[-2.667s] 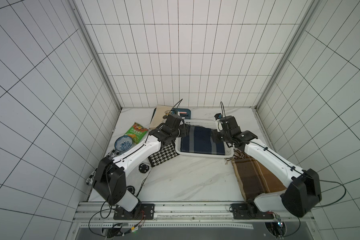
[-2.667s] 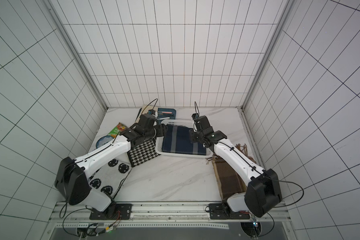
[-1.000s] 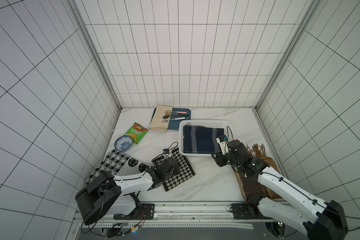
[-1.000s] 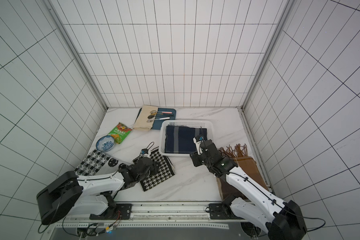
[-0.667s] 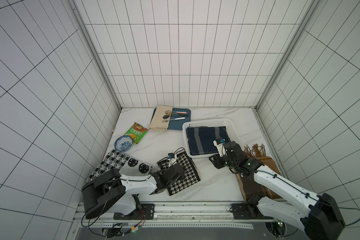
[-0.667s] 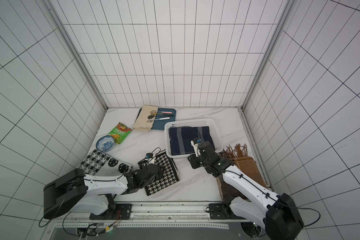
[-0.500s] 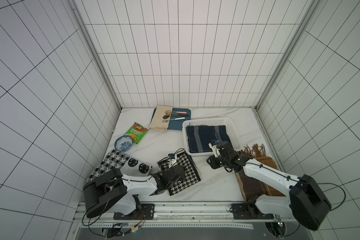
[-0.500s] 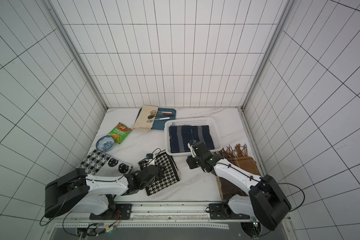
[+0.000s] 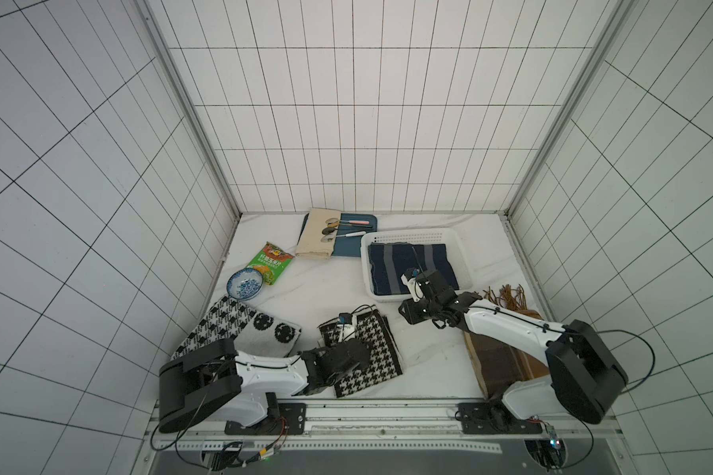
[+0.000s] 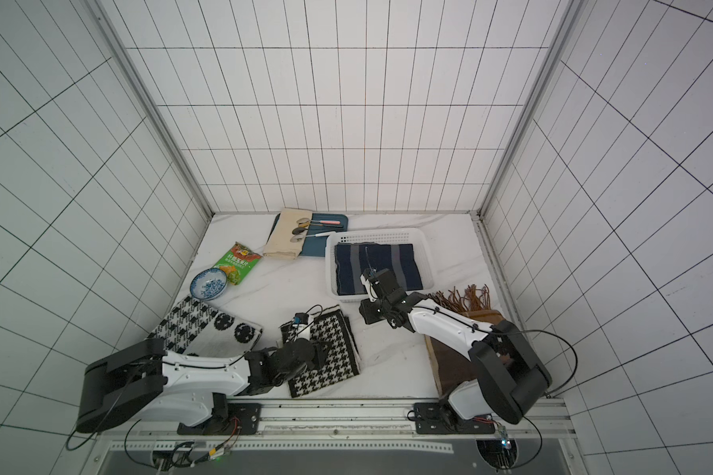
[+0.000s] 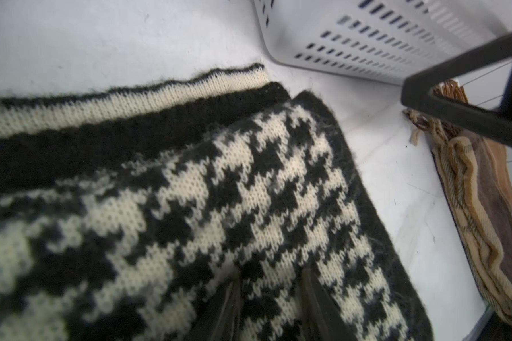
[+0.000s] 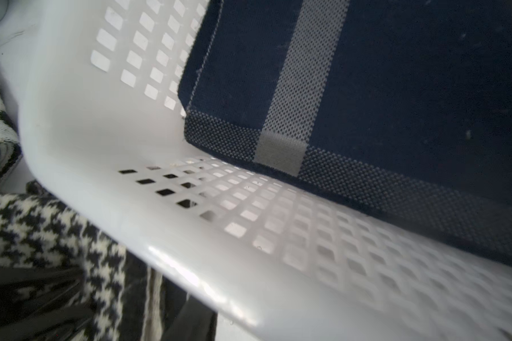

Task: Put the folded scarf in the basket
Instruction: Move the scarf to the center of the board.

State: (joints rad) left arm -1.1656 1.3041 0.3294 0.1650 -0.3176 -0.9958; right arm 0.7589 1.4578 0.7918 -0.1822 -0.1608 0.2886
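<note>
Four scarves: one navy striped scarf [image 9: 408, 267], one folded houndstooth scarf [image 9: 379, 353], one black-and-white patterned scarf [image 9: 239, 329], one brown fringed scarf [image 9: 497, 360]. One basket [image 9: 412, 235], one blue tray [image 9: 348, 247], one beige cloth [image 9: 314, 240], a few spoons [image 9: 327, 237], one bowl [image 9: 233, 288], one snack packet [image 9: 271, 263].

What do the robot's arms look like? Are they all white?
Not all white. The left arm and right arm have smooth white tube-shaped shells, chunky black joints and big rounded black shoulders. Thin black cables run along them and trail out near the bases.
</note>
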